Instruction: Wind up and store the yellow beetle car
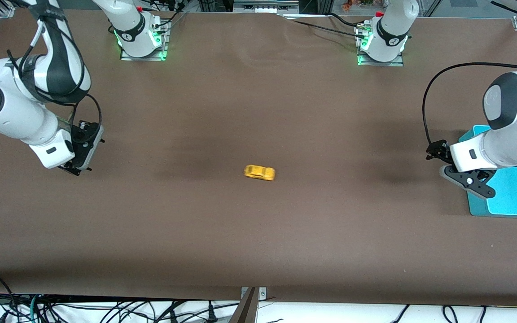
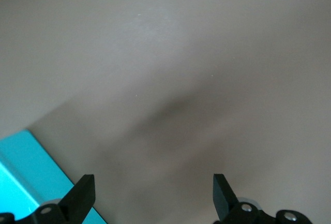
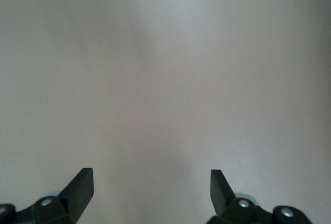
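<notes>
We see a robotics lab. Two white arm bases (image 1: 139, 33) with green lights are bolted on a long table (image 1: 258, 242) covered with plain brown cloth. Many loose cables (image 1: 106, 309) lie under the table's near edge, and metal frame rails (image 1: 258, 5) stand above the bases.

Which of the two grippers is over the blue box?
The left gripper, open, hangs over the edge of the turquoise box; the right gripper, also open, has only bare table under it.
</notes>
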